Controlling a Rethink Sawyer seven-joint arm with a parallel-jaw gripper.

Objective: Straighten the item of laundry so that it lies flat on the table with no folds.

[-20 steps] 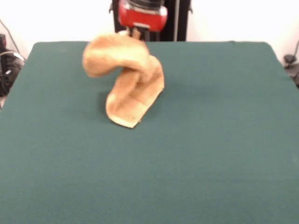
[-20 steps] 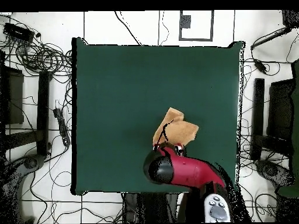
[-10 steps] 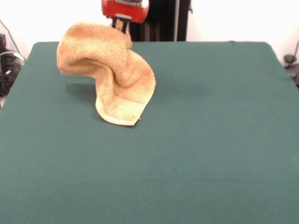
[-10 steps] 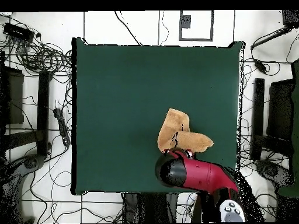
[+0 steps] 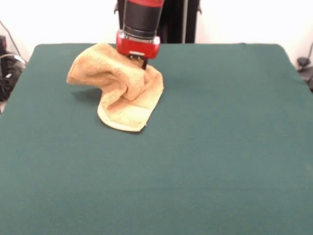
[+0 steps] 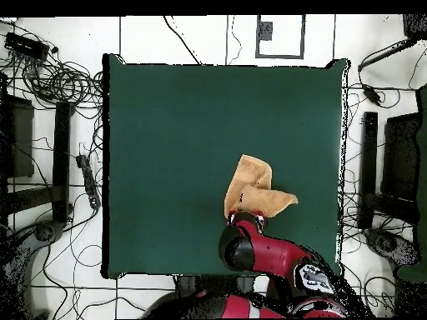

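While crumpled, towel (image 5: 120, 88) touches tool (image 5: 140, 61) (fingertips hidden).

Gripper (image 5: 140, 62) fingertips: sunk in the cloth below the red wrist housing; open or shut cannot be told.
Towel (image 5: 120, 88) far edge: covered by the gripper in the front view; in the overhead view the arm (image 6: 267, 254) hides the part of the towel (image 6: 255, 188) nearest the robot.
Towel bands and hems: lost in the bunched folds, apart from one near hem.
Arm upper part: cut off by the front view's top edge.
Table (image 5: 220, 147) near edge: cut off at the bottom of the front view.
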